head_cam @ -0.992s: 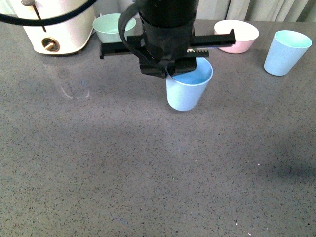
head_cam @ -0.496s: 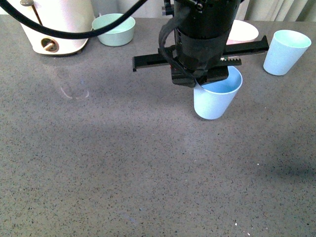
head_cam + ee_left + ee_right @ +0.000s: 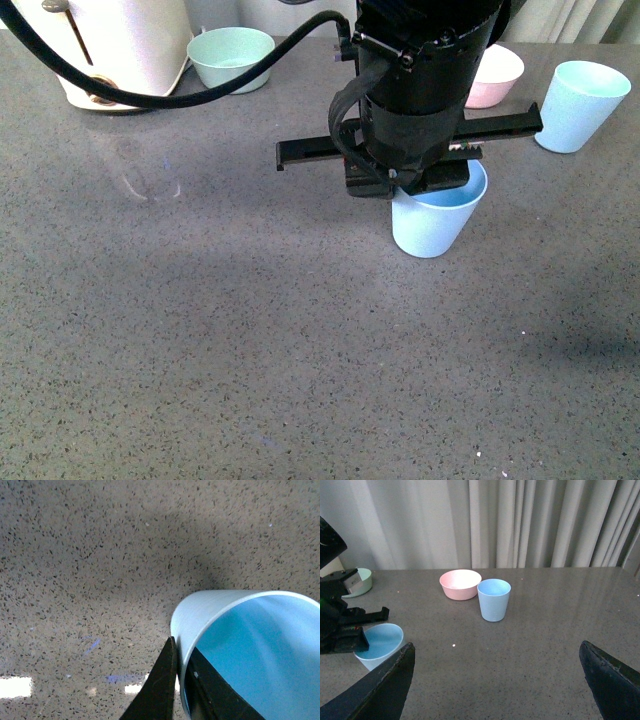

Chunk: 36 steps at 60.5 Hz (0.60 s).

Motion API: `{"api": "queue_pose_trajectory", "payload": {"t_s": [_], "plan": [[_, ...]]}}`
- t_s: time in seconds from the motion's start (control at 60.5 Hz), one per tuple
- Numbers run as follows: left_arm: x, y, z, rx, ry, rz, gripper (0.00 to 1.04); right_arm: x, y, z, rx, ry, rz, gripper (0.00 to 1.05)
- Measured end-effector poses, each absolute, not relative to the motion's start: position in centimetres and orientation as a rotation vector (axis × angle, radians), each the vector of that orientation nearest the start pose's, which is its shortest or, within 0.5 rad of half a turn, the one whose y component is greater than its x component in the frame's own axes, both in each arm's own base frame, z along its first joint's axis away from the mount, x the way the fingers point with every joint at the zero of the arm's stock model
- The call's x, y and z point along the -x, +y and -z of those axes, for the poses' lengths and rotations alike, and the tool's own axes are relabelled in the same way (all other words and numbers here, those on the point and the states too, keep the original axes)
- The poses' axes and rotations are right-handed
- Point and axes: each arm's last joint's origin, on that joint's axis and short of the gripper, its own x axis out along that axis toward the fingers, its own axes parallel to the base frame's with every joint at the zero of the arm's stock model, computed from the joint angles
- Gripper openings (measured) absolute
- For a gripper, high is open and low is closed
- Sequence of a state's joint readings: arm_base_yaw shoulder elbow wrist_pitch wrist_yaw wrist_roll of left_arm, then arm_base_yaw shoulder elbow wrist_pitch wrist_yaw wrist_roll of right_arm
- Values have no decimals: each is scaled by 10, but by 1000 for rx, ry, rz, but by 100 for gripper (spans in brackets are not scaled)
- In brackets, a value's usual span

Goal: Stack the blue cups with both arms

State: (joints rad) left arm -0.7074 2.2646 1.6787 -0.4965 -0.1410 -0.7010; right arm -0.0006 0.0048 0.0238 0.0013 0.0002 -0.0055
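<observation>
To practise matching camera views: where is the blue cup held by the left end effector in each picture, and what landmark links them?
Front view: held blue cup right of centre, under left end effector.
Left wrist view: cup close up, rim pinched between the fingers.
Right wrist view: cup beside the black arm, nearer than the pink bowl.
Shared landmark: that bowl, not in left wrist view.

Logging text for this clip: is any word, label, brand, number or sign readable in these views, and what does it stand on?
No text can be read in any view.
white appliance: no print visible.
left hand: a pale patch on its body in the right wrist view, too blurred to read.
held blue cup, free blue cup, green bowl, pink bowl: plain, unmarked.
</observation>
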Motion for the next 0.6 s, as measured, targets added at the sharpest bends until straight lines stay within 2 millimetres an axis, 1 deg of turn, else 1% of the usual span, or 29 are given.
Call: {"api": "queue_pose_trajectory", "payload": {"t_s": [0.017, 0.132, 0.281, 0.331, 0.479, 0.545, 0.562, 0.595], "plan": [[-360, -304, -134, 174, 1107, 136, 16, -97, 0, -171, 6, -20, 1, 96], [-356, -303, -129, 164, 1120, 135, 32, -97, 0, -171, 6, -20, 1, 96], [-353, -304, -130, 165, 1118, 145, 53, -97, 0, -171, 6, -20, 1, 96], [-352, -304, -132, 171, 1113, 154, 62, -97, 0, -171, 6, -20, 1, 96], [-358, -303, -139, 183, 1099, 164, 82, -97, 0, -171, 6, -20, 1, 96], [-364, -301, -145, 196, 1081, 167, 96, -97, 0, -171, 6, -20, 1, 96], [-365, -300, -146, 195, 1078, 170, 98, -97, 0, -171, 6, -20, 1, 96], [-367, -298, -150, 203, 1071, 172, 96, -97, 0, -171, 6, -20, 1, 96]]}}
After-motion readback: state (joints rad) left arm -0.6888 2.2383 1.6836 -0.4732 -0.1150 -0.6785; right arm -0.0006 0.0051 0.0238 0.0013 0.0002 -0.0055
